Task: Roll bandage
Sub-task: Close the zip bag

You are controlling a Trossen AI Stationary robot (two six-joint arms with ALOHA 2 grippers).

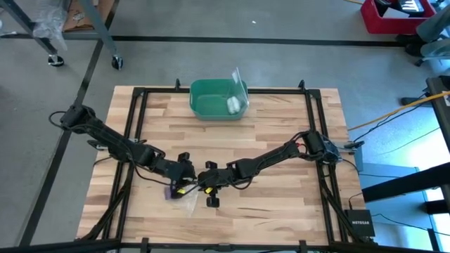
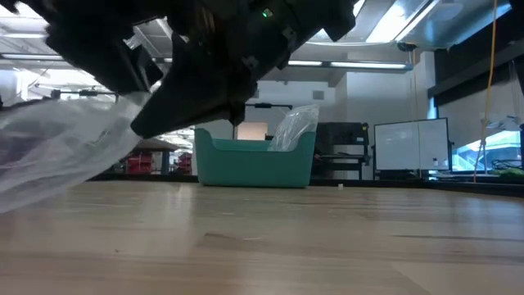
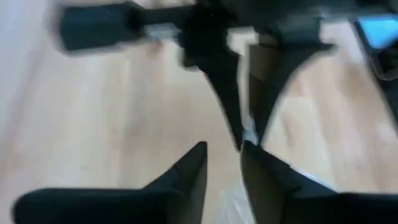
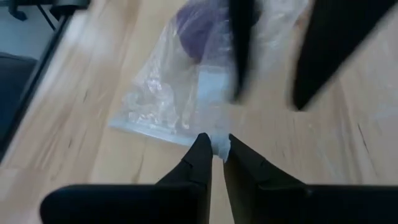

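The bandage (image 4: pixel 198 26) is a compact purple roll, sealed inside a clear plastic bag (image 4: pixel 163 93) that is held up above the wooden table (image 1: pixel 281 204) near its front edge, between the two arms. The right gripper (image 4: pixel 215 147) has its jaws pressed together on a corner of that bag, pinching the film at the end farthest from the roll; from those jaws the roll lies straight ahead, at the bag's far end, so the bag's long axis runs roughly from the right gripper's tips toward the left arm. The left gripper (image 1: pixel 181 186) sits close to the right gripper's tips, by the pinched edge of the bag; in its wrist view its fingers (image 3: pixel 189 173) stand a little apart with a gap between them, and nothing is caught there that I can make out. So both grippers look nearer the mouth or edge of the bag than the roll. The roll is not yet out of the bag, I judge. A green bin (image 1: pixel 218 98) stands well apart at the table's back.
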